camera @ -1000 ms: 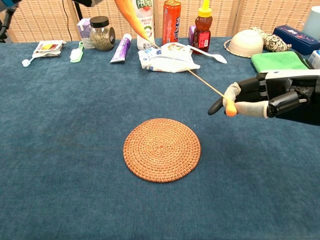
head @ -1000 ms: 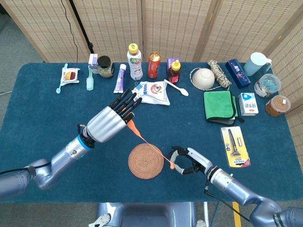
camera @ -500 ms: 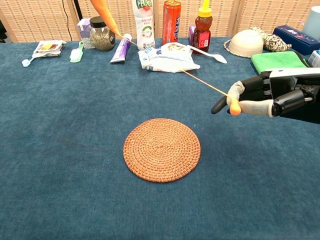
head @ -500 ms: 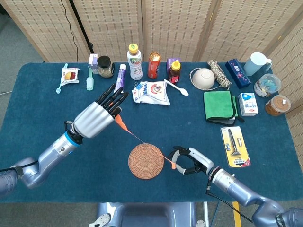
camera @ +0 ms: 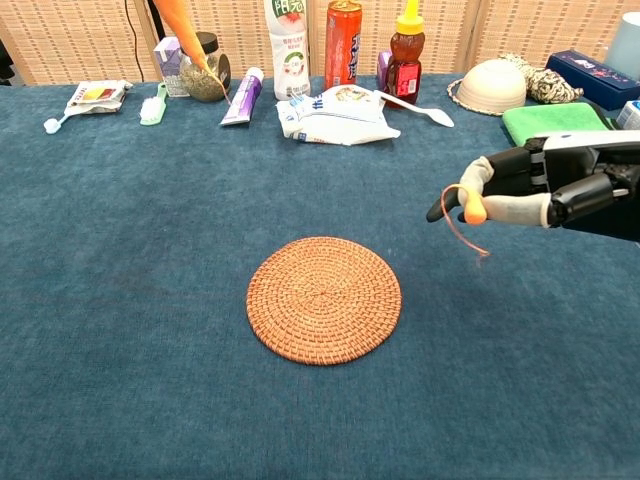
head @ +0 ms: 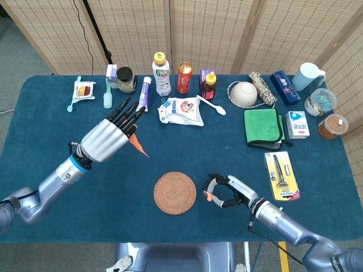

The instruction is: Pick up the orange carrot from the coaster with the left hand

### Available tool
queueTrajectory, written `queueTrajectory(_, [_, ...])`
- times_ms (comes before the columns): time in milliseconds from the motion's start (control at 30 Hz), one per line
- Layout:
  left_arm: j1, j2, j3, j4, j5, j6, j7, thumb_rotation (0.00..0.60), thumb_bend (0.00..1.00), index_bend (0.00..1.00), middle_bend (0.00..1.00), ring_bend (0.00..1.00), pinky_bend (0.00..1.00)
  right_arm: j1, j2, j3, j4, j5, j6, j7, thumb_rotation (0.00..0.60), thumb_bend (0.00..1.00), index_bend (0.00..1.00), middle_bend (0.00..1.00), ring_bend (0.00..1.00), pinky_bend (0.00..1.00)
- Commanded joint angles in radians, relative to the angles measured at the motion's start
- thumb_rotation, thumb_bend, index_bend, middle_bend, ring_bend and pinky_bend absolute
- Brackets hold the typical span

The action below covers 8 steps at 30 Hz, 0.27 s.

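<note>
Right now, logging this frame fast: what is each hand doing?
Left hand: holds the larger piece of soft orange putty, pulled apart from the rest.
Right hand: pinches a small orange piece.

A piece of soft orange putty (head: 138,147), slim and tapering to a point, is held in the left hand (head: 108,137) above the table, its tip angled down and to the right, well clear of the coaster (head: 174,193). The coaster is a round, woven, reddish-brown mat lying flat on the blue table (head: 51,136), with nothing on it. A small orange piece (camera: 474,211) with a thin curled strand sits pinched in the right hand (camera: 540,190).
</note>
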Motion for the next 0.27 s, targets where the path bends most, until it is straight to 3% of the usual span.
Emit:
queueTrajectory(33, [0.002, -0.001, 0.001, 0.003, -0.003, -0.001, -0.010, 0.600, 0.58, 0.68, 0.13, 0.01, 0.00, 0.001, 0.002, 0.000, -0.001, 0.000, 0.001, 0.002, 0.600, 0.51, 0.74, 0.32, 0.06, 0.00])
queueTrajectory(267, [0.000, -0.014, 0.002, 0.007, 0.001, 0.000, -0.018, 0.600, 0.58, 0.68, 0.13, 0.01, 0.00, 0.005, 0.000, 0.000, 0.003, 0.005, -0.005, 0.002, 0.600, 0.51, 0.74, 0.32, 0.06, 0.00])
